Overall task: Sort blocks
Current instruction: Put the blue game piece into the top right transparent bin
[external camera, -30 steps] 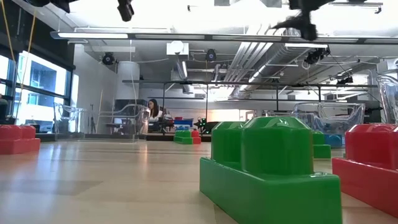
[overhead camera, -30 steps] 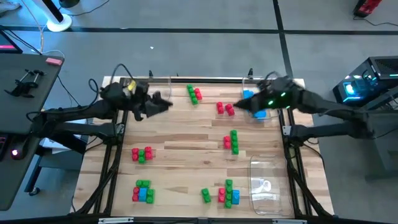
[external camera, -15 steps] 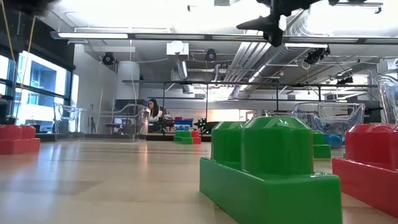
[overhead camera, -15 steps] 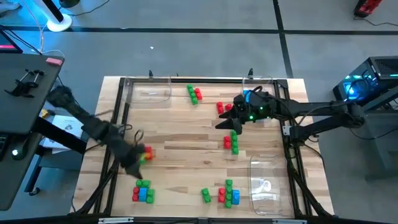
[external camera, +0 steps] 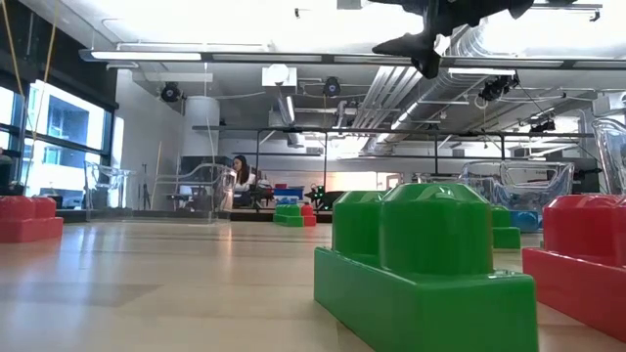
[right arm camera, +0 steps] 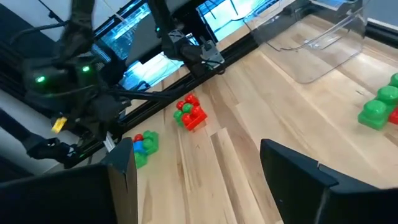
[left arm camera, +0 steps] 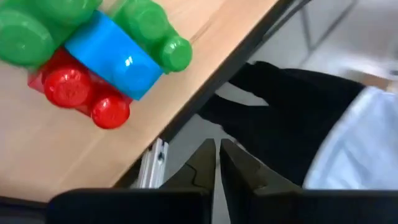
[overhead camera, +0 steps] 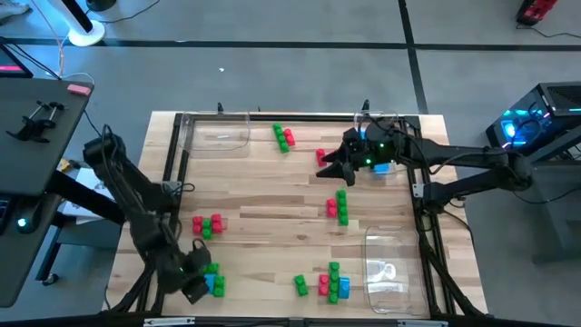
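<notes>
The left gripper [overhead camera: 193,289] is seen at the lower left of the high view, its fingers [left arm camera: 205,163] pressed together over the tabletop [overhead camera: 263,213] edge, just beside a cluster of red, green and blue blocks [overhead camera: 210,280]. The right gripper [overhead camera: 329,165] is held at the upper right, fingers spread wide with nothing between them, near two red blocks [overhead camera: 321,156]. More blocks are scattered across the tabletop, and clear trays [overhead camera: 386,272] are placed at its corners.

Bare wood lies open across the middle of the surface [overhead camera: 263,204] between the block clusters. A clear tray [overhead camera: 386,272] blocks the near right edge. The left gripper [overhead camera: 195,289], fingers together, crowds the near left corner beside a red, green and blue cluster [overhead camera: 210,279].
</notes>
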{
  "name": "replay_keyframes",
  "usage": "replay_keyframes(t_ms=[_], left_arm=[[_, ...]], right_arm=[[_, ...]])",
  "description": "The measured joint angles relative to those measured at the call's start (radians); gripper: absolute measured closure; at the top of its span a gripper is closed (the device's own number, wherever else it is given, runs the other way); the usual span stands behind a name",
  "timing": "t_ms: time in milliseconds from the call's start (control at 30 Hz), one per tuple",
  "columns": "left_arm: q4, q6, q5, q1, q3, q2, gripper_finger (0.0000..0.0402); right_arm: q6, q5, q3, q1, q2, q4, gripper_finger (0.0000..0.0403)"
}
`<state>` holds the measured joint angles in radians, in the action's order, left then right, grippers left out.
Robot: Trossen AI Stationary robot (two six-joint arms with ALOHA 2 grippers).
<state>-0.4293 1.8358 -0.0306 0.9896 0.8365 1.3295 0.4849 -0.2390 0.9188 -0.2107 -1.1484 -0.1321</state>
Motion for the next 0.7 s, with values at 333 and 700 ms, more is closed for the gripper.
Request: replay_keyframes(t_ms=[333, 700], left_arm=[[-0.132, -0.250, -0.157, -0.036, 0.074, 0.219, 0.0401], [-0.201, -0.521, -0.121, -0.216, 0.075, 0.229, 0.0401]], right_arm=[[-0.041, -0.007, 0.000, -0.045, 0.000, 0.001, 0.0179], [-0.038, -0.031, 0.000, -0.052, 0.000, -0.007, 0.0179]])
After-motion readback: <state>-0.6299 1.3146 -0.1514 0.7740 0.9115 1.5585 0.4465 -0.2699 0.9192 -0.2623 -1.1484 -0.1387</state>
